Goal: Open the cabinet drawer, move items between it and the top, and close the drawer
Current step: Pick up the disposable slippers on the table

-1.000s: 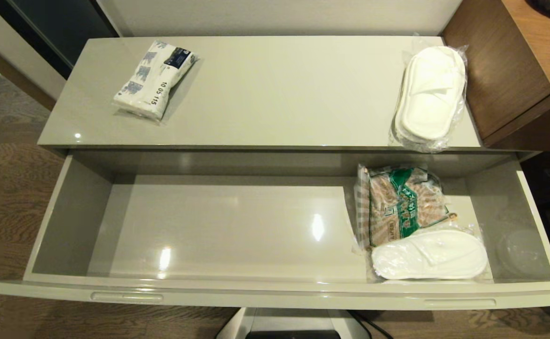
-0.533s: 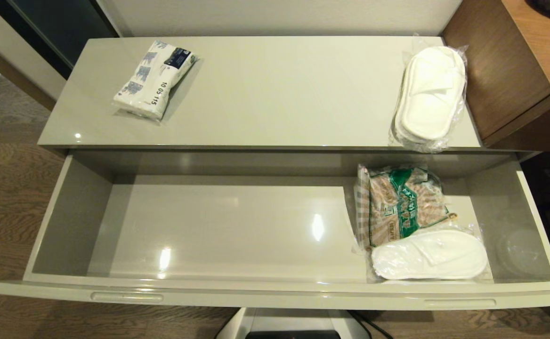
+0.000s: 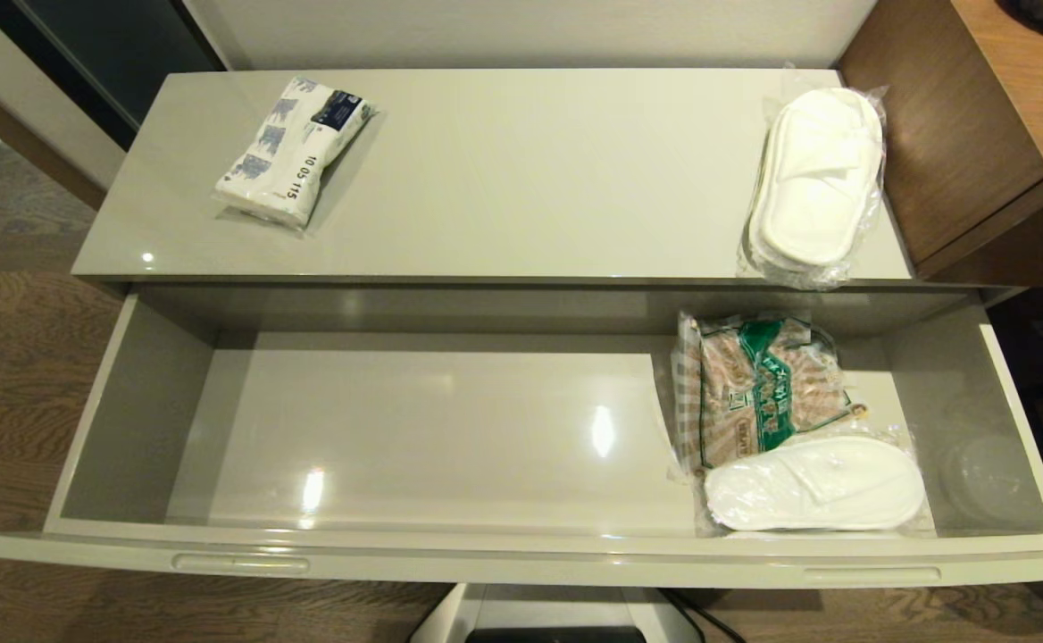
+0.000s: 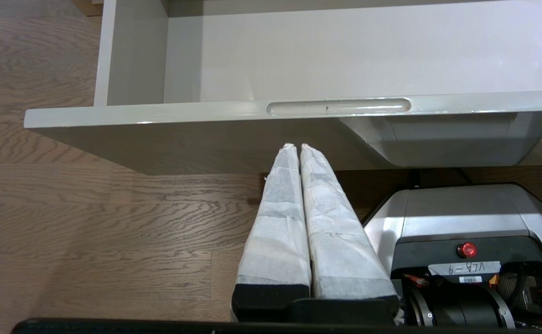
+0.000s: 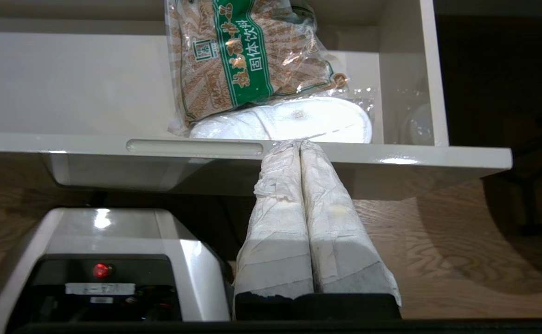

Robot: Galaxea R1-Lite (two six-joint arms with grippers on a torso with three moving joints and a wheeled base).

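Drawer (image 3: 521,554) stood pulled open holding one wrapped slipper pack (image 3: 814,482) by a snack bag (image 3: 758,384), tissue pack (image 3: 294,150) and other slippers (image 3: 816,179) on the top (image 3: 521,179); both grippers, left (image 4: 297,146) and right (image 5: 297,144), hung below the drawer front, fingers closed, empty; closing apparently left.

Open drawer (image 3: 521,561) (slippers (image 3: 814,483) inside)
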